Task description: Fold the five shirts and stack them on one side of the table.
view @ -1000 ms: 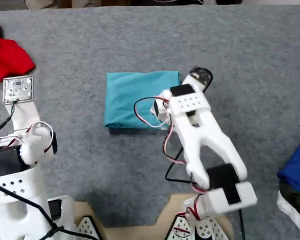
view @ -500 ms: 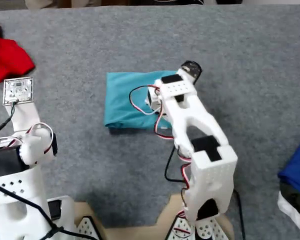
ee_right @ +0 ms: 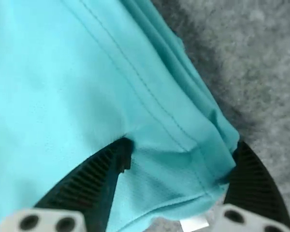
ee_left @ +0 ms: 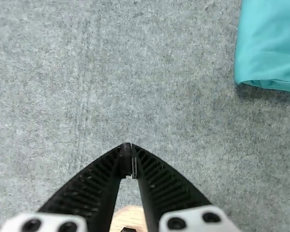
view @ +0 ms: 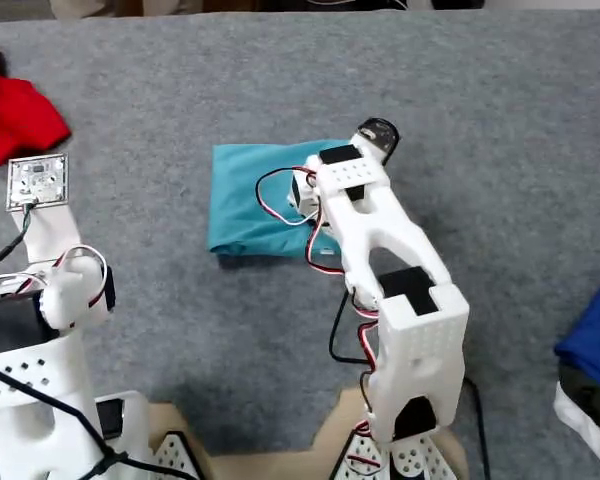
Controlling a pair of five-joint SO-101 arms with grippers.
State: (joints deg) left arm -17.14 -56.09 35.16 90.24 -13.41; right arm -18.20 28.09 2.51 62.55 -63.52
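1. In the high view the right arm (view: 380, 240) covers the right edge and near right corner of the teal shirt (view: 260, 200).
2. The red shirt (view: 10, 115) is bunched at the far left of the table (view: 500, 120) and cut off by the picture edge.
3. The blue shirt (view: 592, 345) at the right edge is also cut off. It lies on top of a dark layer (view: 580, 385) and a white layer (view: 580, 418); what those two are is hard to make out.
4. The teal shirt lies mid-table, folded into a flat rectangle. Its long axis runs across the table from left to right.
5. In the right wrist view several folded layers show stacked at the teal shirt's corner.
6. The right gripper (ee_right: 182, 147) is spread wide over that corner. One finger (ee_right: 99, 181) rests on top of the cloth and the other (ee_right: 251, 179) sits past the edge, over the table. The corner lies between them, not pinched.
7. The left gripper (ee_left: 127, 159) has its tips pressed together and holds nothing. It is over bare table, with the teal shirt well apart from it.
8. The left arm (view: 30, 330) stands at the near left of the table.
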